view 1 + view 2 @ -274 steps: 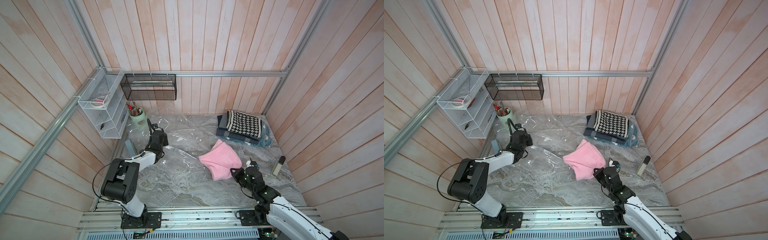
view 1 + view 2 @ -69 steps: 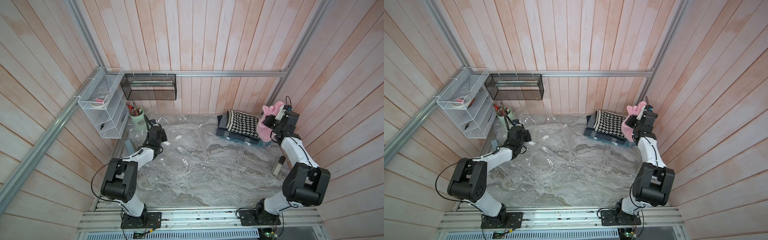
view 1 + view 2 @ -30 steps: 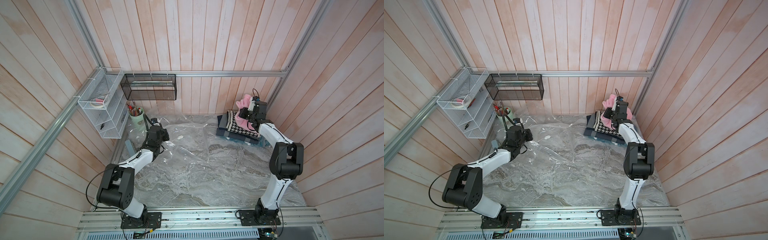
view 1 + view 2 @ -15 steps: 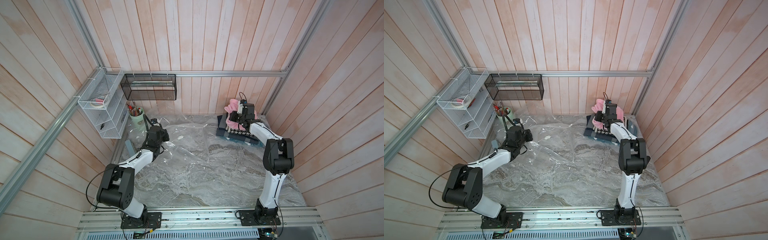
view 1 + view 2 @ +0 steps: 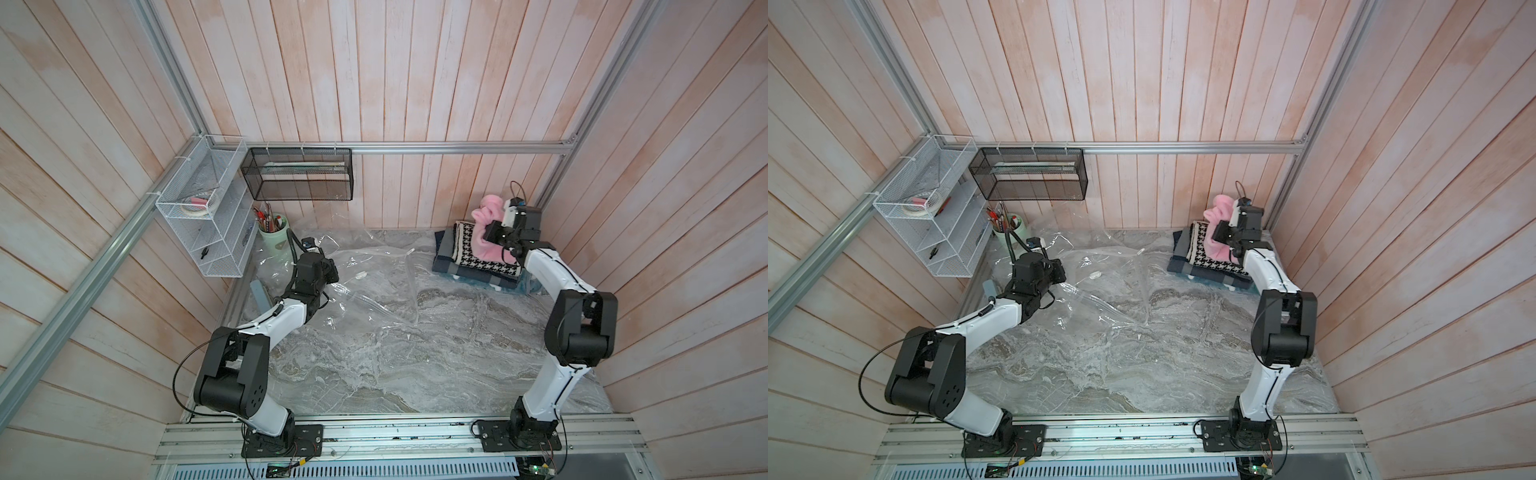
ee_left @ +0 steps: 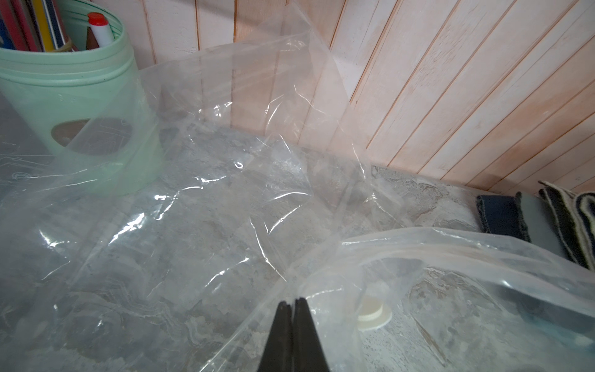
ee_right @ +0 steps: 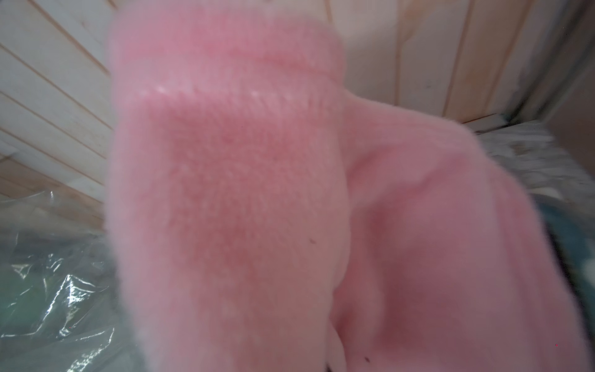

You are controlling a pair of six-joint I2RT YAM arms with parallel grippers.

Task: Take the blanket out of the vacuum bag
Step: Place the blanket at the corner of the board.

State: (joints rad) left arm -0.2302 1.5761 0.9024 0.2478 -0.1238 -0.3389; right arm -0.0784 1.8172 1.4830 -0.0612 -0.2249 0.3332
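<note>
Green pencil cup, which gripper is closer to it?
Left. The left gripper pinches the plastic bag close by the cup; the right gripper holds the pink blanket over the folded pile across the table.

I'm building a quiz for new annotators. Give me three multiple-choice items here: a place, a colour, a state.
1. Where is the pink blanket? A at the near edge; B at the folded stack in the far corner; C flat mid-table.
2. The pen cup's colour? A pale green; B red; C black.
3. The left gripper is: A wide open; B shut on the vacuum bag; C gripping the cup.
Answers: B, it hangs from the right gripper over the stack; A, both top views show green; B, its wrist view shows closed jaws pinching the film.
</note>
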